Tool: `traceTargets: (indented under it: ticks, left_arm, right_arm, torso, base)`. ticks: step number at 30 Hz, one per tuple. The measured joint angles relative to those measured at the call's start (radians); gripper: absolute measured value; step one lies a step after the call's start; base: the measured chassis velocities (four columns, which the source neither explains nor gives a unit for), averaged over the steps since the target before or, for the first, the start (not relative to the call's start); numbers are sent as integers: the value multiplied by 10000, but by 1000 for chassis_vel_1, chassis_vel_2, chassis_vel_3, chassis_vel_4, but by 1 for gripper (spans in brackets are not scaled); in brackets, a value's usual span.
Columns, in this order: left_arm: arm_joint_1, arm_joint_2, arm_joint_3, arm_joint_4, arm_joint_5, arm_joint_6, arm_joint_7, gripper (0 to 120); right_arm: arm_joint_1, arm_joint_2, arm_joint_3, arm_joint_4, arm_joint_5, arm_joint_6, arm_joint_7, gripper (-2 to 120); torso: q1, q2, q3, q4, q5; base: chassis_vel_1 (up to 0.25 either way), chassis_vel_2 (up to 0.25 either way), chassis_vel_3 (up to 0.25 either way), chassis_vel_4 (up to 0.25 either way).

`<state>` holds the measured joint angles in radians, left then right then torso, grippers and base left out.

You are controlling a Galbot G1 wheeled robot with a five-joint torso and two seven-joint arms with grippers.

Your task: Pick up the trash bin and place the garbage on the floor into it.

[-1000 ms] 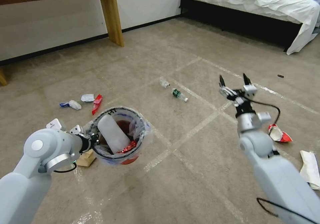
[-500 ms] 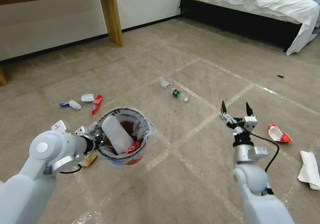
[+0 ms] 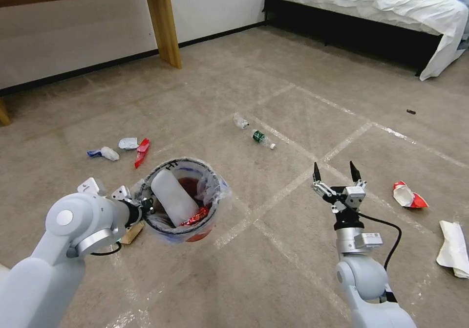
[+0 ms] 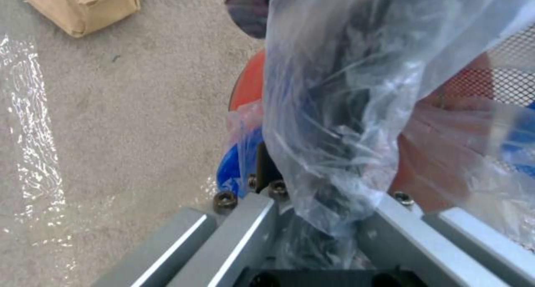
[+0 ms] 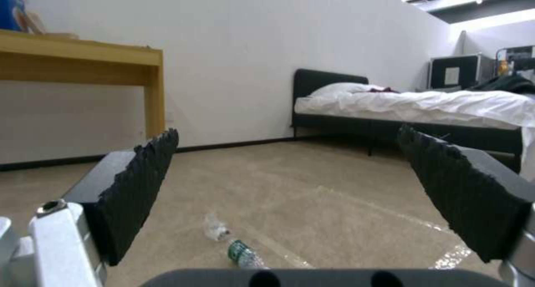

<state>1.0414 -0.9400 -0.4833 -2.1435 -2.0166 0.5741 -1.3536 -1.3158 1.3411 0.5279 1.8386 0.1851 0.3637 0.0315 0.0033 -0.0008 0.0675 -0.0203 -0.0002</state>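
Red trash bin (image 3: 183, 201) in left tool (image 3: 141, 206); right tool (image 3: 333, 171) spread, empty.

Trash bin (image 3: 201, 232): red plastic showing smooth, its clear liner bag (image 4: 340, 111) crinkling and glinting glossy. Floor (image 3: 273, 269): short matt beige carpet, shiny tape lines (image 3: 288, 184) reflecting light. Right gripper (image 3: 333, 172): pads (image 5: 139, 186) looking black, ridged, matt; arm shells reading smooth pale plastic. Table leg (image 3: 164, 20): wood, satin. Bed sheet (image 3: 381, 3): white cloth, creasing.

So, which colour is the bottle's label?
Green, on the bottle; the head view shows it best.
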Motion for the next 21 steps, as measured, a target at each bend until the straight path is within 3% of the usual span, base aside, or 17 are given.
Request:
traceTargets:
  ticks: [21]
  left_arm:
    - [-22, 53, -174, -116, -100, -128, -134, 0]
  right_arm:
    - [-12, 278, -206, -298, -302, 391, -307, 100]
  torso:
    - [0, 0, 0, 0, 0]
  base:
    - [0, 0, 0, 0]
